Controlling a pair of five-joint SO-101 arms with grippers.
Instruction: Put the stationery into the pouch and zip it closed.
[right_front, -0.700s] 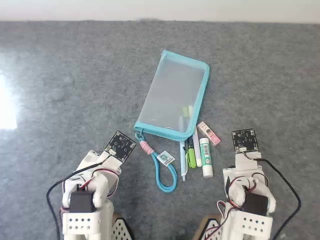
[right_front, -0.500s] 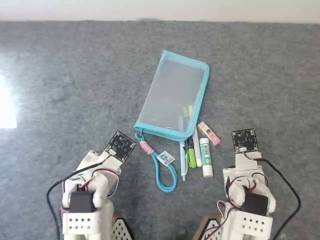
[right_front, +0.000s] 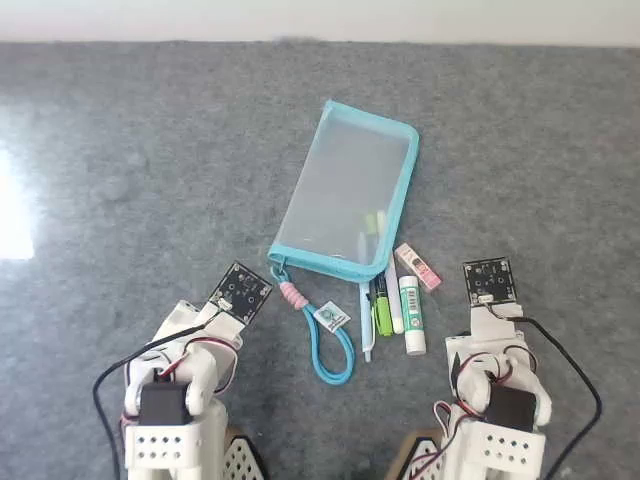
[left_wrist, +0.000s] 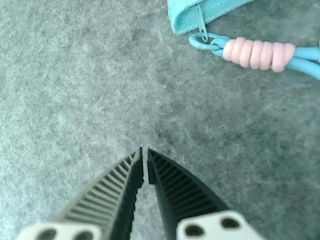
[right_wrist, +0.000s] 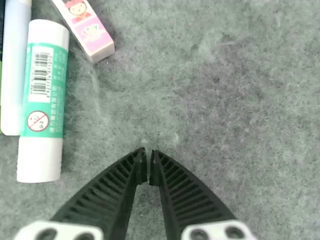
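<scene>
Both pairs are pressed together, empty, above the counter (right_front: 120, 150): my left jaws near the pouch (right_front: 345, 190) strap (left_wrist: 257, 52), my right jaws beside the glue (right_wrist: 42, 95) and eraser (right_wrist: 85, 27).

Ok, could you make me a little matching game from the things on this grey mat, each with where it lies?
Things:
1. clear plastic pouch with teal edging
2. white glue stick with green label
3. small pink rectangular eraser
4. teal cord loop with pink coil

Places:
A. attached at the zip pull
B. slanted at the pouch's corner
C. farthest from both arms
D. parallel beside the pens

Pairs: 1-C, 2-D, 3-B, 4-A.
</scene>
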